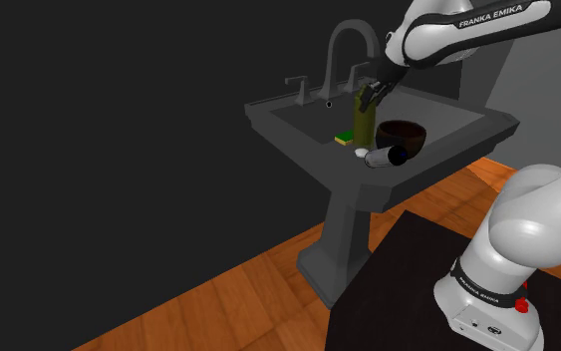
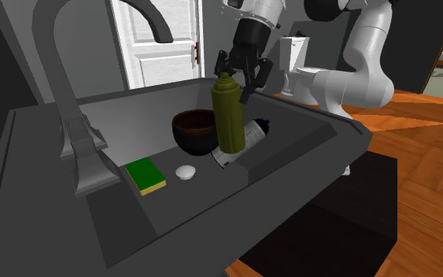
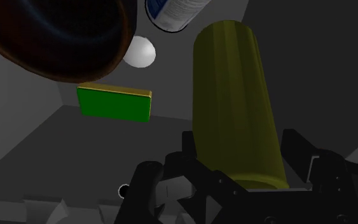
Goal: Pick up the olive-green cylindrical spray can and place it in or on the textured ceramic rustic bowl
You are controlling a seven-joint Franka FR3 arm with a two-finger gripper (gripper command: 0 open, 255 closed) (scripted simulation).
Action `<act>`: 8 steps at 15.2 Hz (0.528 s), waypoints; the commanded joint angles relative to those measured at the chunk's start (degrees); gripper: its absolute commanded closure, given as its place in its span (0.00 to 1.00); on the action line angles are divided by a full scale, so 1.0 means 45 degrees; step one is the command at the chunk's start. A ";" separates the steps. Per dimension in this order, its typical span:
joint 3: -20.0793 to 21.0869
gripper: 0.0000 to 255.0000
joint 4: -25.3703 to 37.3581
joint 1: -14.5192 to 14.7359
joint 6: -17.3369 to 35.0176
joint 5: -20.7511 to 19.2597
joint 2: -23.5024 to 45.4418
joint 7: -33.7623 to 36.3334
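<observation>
The olive-green spray can (image 2: 229, 114) is held upright in the air above the grey sink basin, just in front of the dark brown bowl (image 2: 194, 130). My gripper (image 2: 239, 75) comes down over the can's top, a finger on each side, shut on its upper part. From the wrist, the can (image 3: 234, 108) runs out between the fingers of the gripper (image 3: 241, 143), with the bowl (image 3: 56, 38) beyond it. From the shoulder, the can (image 1: 365, 122) sits beside the bowl (image 1: 403, 135) under the gripper (image 1: 373, 92). The can's base does not rest on the basin.
A green sponge (image 2: 146, 175), a small white ball (image 2: 185, 171) and a dark bottle (image 2: 243, 142) lying on its side share the basin. The faucet (image 2: 78, 94) rises at the sink's back. The sink rim (image 2: 322, 130) surrounds everything. The black stand (image 1: 398, 289) is near the pedestal.
</observation>
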 commanded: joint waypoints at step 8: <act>0.0269 1.00 0.1421 0.0098 -0.1594 0.0174 -0.0183 0.0025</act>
